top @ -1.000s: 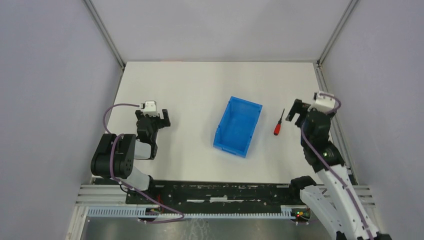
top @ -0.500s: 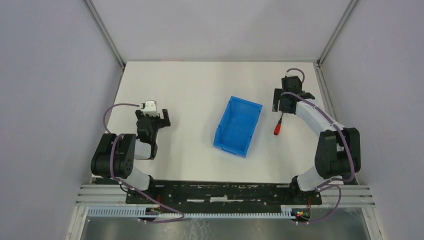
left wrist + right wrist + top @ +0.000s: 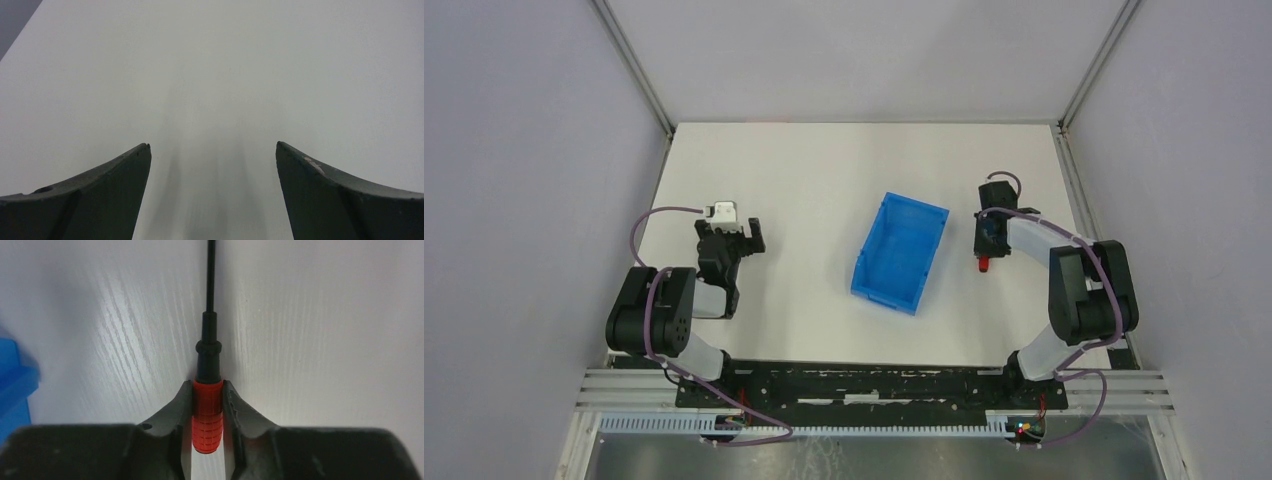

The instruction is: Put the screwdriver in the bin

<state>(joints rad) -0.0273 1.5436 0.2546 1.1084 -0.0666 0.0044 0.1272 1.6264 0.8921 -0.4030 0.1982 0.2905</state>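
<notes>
The screwdriver [image 3: 208,415] lies on the white table with its red handle pinched between both fingertips of my right gripper [image 3: 208,388]; its thin dark shaft [image 3: 210,280] points away from the camera. From above, the right gripper [image 3: 986,246] covers most of the tool, and only the red handle end of the screwdriver [image 3: 983,266] shows below it. The blue bin [image 3: 886,288] stands just left of it, its corner [image 3: 12,390] at the wrist view's left edge. My left gripper [image 3: 755,239] [image 3: 212,147] is open over bare table, holding nothing.
The white table [image 3: 824,170] is fenced by grey walls and metal corner posts [image 3: 632,65] at the back. The right arm's elbow [image 3: 1092,290] bends near the table's right edge. The left arm's base joint [image 3: 654,315] sits at the near left.
The right arm swung in from the right edge and came down over the screwdriver, and its jaws went from wide open to closed on the red handle. The left arm has not moved.
</notes>
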